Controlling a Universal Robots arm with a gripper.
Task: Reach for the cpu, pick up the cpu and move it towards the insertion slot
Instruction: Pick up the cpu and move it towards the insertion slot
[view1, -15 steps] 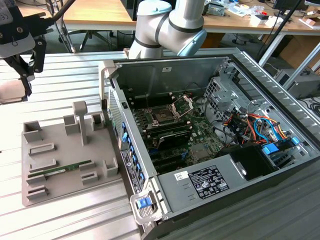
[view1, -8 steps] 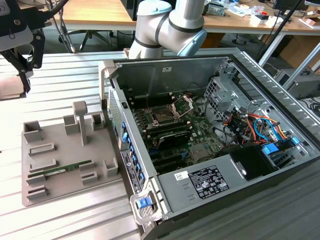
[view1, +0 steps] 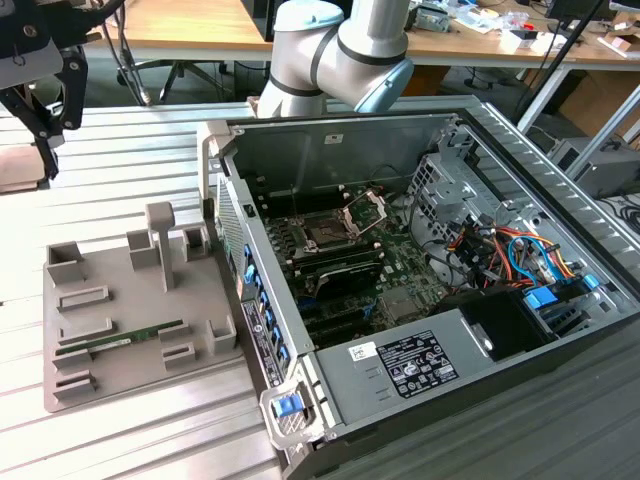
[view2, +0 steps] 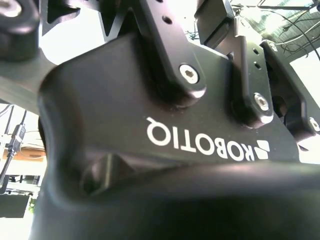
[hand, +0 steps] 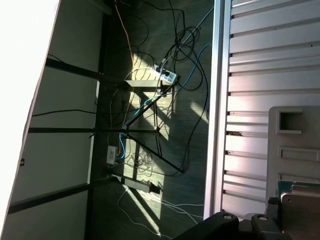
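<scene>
My black gripper (view1: 56, 138) hangs at the far left of the exterior view, above the slatted table, most likely closed on something. In its fingers, at the picture's left edge, is a flat brownish-cream piece (view1: 18, 170) that may be the cpu; I cannot tell for sure. In the first wrist view the same flat square (hand: 301, 212), with a teal rim, sits beside the dark fingertips (hand: 225, 219). The insertion slot (view1: 326, 236) is a dark square socket inside the open computer case, with its silver frame (view1: 366, 208) hinged up. It is far to the exterior view's right of the gripper.
A grey fixture plate (view1: 110, 375) with raised blocks and a post (view1: 160, 240) lies between the gripper and the case (view1: 300, 400). A long green memory stick (view1: 120, 340) rests in it. The arm's grey elbow (view1: 340, 50) stands behind the case. Cables (view1: 510, 250) fill the case's right side.
</scene>
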